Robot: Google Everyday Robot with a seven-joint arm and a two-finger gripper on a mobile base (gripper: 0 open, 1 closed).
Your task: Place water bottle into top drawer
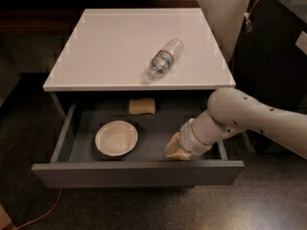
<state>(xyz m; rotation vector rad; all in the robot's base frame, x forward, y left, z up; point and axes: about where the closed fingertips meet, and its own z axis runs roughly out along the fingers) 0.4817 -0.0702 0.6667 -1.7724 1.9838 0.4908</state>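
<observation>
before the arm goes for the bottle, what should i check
1. top drawer open: ok, pulled well out.
2. water bottle reachable: ok, lying on its side, alone on the white cabinet top.
3. Room in the drawer: ok, bare floor between the bowl at left and the sponge at the back.
4. gripper clear of the drawer: not ok, low inside at the right, just behind the front.
5. Bottle capped: cannot tell.

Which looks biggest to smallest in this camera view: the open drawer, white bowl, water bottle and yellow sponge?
1. top drawer
2. white bowl
3. water bottle, longer but slimmer, so nearly tied with the bowl
4. yellow sponge
The gripper, inside the drawer at front right, is unranked.
</observation>
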